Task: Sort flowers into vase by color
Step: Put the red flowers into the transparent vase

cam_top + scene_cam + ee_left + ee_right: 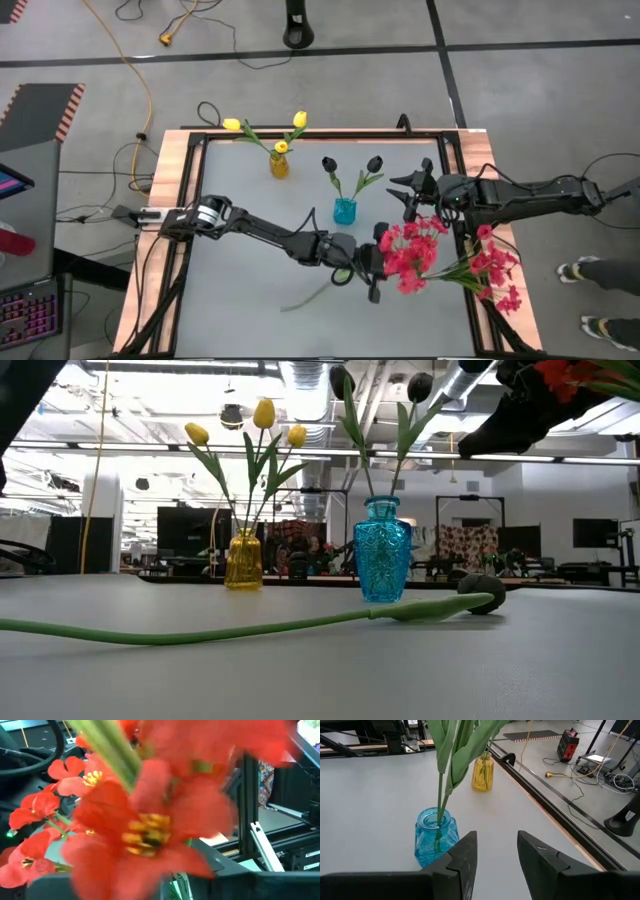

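A yellow vase [279, 165] holds yellow tulips, and a blue vase [345, 210] holds two black tulips. Another black tulip [483, 595] lies flat on the table, its long stem [310, 293] running toward the near left. My left gripper [372, 272] is at a spray of red blossoms [412, 250] near the table's right side. More red blossoms [495, 272] reach over the right frame rail. My right gripper [408, 195] is open and empty, just right of the blue vase [436, 837]. My left gripper is shut on the red spray. The blossoms [145, 820] fill its wrist view and hide the fingers, so the part it holds cannot be told. In the low view the blossoms [565, 372] are up beside the gripper [505, 415], well above the table.
A raised black frame rail [462, 160] runs round the table. The yellow vase [483, 772] stands beyond the blue one, near the far edge. A person's shoes [590, 270] show on the floor at the right. Open tabletop lies at the near left.
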### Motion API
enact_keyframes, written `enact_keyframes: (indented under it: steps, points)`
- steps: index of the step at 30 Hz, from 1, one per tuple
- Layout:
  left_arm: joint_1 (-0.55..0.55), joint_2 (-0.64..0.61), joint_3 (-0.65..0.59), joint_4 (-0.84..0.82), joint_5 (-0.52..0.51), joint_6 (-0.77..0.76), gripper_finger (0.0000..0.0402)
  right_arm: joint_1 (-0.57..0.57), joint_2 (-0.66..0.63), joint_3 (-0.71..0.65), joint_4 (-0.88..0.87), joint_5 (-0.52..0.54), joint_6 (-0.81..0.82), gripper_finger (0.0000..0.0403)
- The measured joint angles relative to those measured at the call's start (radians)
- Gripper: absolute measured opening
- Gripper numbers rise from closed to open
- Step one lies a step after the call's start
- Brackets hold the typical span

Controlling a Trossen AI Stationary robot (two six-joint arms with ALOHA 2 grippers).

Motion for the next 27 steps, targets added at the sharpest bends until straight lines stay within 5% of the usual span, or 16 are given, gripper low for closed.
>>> enact_keyframes:
  steps: [11, 27]
  points:
    - [0.006, 0.0, 0.0, -0.067, -0.003, -0.132, 0.0135, 0.0, -0.013, 0.0, 0.022, 0.0, 0.0, 0.0166]
    - [0.015, 0.0, 0.0, -0.183, -0.003, -0.138, 0.0158, 0.0, -0.157, 0.0, 0.026, 0.0, -0.009, 0.0166]
